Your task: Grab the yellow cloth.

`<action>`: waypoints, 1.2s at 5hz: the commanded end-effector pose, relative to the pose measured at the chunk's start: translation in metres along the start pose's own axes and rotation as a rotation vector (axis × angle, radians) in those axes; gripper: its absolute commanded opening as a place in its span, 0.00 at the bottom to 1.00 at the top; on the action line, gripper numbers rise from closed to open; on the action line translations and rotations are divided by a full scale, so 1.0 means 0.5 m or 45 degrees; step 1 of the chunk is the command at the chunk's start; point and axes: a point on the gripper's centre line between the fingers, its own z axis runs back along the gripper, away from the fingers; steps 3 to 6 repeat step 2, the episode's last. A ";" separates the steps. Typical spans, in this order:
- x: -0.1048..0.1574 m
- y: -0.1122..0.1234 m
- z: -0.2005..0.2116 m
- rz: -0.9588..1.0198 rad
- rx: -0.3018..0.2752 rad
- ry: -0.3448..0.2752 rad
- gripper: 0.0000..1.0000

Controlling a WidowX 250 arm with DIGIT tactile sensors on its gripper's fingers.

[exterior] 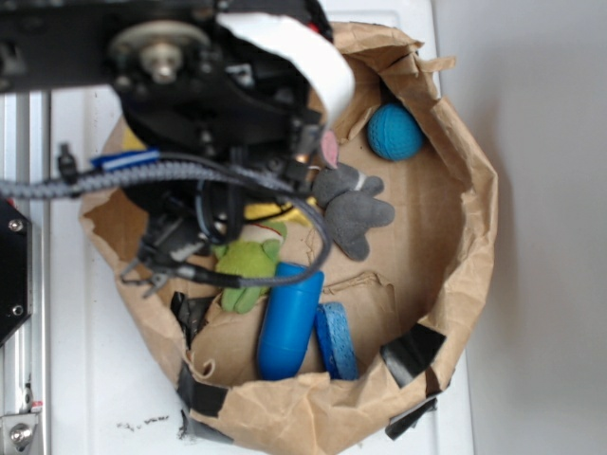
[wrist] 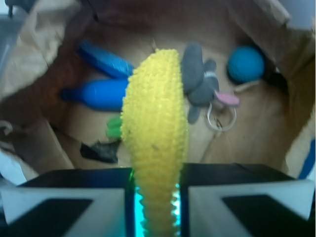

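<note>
While pinched at six o'clock: yellow cloth (wrist: 155,133)
Tool (wrist: 157,207): clamped on cloth
Twelve o'clock: grey plush (wrist: 200,79)

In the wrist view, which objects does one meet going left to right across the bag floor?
Blue bottle → yellow cloth, hanging from the tool → grey plush mouse → teal ball. The blue ring and green frog overlap others, so they are left out.

One yellow cloth (wrist: 155,143); two plush toys (exterior: 353,210); one ball (exterior: 395,132); one blue bottle (exterior: 288,320).
</note>
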 end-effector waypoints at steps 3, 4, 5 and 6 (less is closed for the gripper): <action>0.043 -0.030 0.008 -0.050 0.086 -0.068 0.00; 0.043 -0.030 0.008 -0.050 0.086 -0.068 0.00; 0.043 -0.030 0.008 -0.050 0.086 -0.068 0.00; 0.043 -0.030 0.008 -0.050 0.086 -0.068 0.00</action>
